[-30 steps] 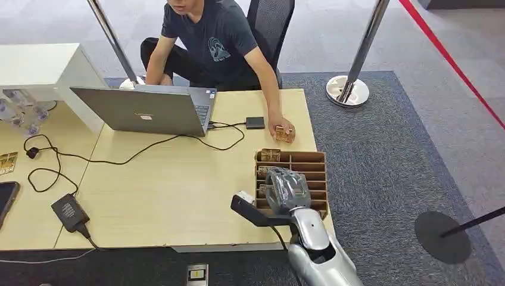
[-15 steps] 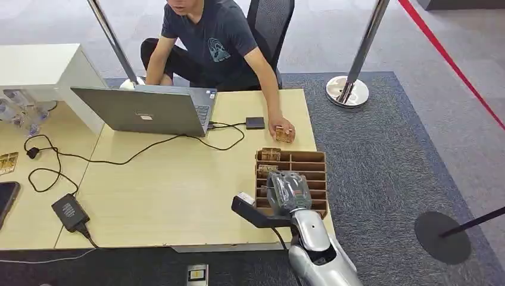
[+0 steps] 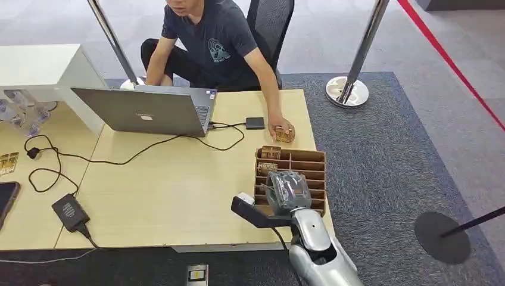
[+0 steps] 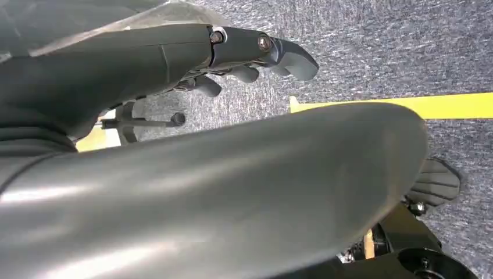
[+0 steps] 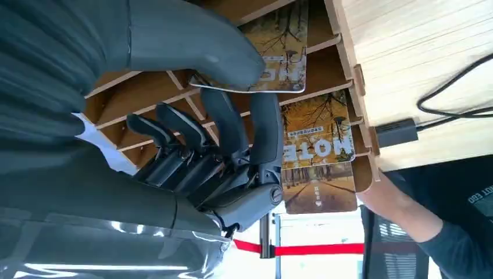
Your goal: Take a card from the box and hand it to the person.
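A wooden slotted box (image 3: 317,159) stands on the table's right end, with printed cards upright in its far slots. My right hand (image 3: 287,189) reaches down into its near slots. In the right wrist view this hand (image 5: 197,145) pinches a tree-printed card (image 5: 279,58), thumb on one face and fingers curled against the other, still between the box's dividers (image 5: 349,70). Two more cards (image 5: 317,133) stand in the slots beyond. The person sits across the table, one hand (image 3: 281,131) resting on a card just past the box. My left hand (image 4: 250,55) hangs over the carpet holding nothing.
A laptop (image 3: 149,110) stands at mid-table, with cables (image 3: 119,158) running to a power adapter (image 3: 70,211). A small black box (image 3: 255,123) lies near the person's hand. A stanchion base (image 3: 347,90) stands on the carpet right of the table. A phone (image 3: 6,199) lies far left.
My right hand has stayed in the box with only a slight shift. The person's hand has stayed where it was, just past the box.
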You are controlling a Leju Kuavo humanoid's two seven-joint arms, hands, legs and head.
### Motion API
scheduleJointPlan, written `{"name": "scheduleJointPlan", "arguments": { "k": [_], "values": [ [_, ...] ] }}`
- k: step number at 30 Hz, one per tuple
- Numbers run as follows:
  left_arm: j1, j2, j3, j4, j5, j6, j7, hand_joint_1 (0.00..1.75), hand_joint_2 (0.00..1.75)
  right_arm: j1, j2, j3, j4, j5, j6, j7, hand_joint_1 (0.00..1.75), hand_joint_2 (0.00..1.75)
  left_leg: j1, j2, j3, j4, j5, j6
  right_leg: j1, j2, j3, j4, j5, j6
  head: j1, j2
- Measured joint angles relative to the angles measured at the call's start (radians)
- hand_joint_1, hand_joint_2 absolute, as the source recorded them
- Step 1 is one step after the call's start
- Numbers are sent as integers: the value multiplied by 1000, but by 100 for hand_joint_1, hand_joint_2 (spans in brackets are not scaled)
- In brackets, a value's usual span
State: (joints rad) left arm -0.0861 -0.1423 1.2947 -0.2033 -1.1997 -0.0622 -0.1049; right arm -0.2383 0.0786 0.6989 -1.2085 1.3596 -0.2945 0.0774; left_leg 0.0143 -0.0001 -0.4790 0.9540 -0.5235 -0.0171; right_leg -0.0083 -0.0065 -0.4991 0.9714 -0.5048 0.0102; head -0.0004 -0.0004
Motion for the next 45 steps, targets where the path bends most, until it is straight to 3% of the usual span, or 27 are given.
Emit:
{"name": "scheduleJointPlan", "arguments": {
  "k": [15, 39, 45],
  "values": [
    [0, 0, 0, 0, -2, -1, -3, 0, 0, 13, -12, 1, -69, -31, 44, -71, 175, 175, 0, 0, 0, 0, 0, 0, 0, 0, 0, 0, 0, 0, 0, 0],
    [-3, -4, 1, 0, 22, 0, 5, 0, 0, -15, -23, 11, -90, -41, 77, -105, 175, 175, 0, 0, 0, 0, 0, 0, 0, 0, 0, 0, 0, 0, 0, 0],
    [-2, -5, 1, 0, 9, -5, 0, 0, 0, -1, -71, 4, -171, -60, 75, -105, 175, 175, 0, 0, 0, 0, 0, 0, 0, 0, 0, 0, 0, 0, 0, 0]
  ]
}}
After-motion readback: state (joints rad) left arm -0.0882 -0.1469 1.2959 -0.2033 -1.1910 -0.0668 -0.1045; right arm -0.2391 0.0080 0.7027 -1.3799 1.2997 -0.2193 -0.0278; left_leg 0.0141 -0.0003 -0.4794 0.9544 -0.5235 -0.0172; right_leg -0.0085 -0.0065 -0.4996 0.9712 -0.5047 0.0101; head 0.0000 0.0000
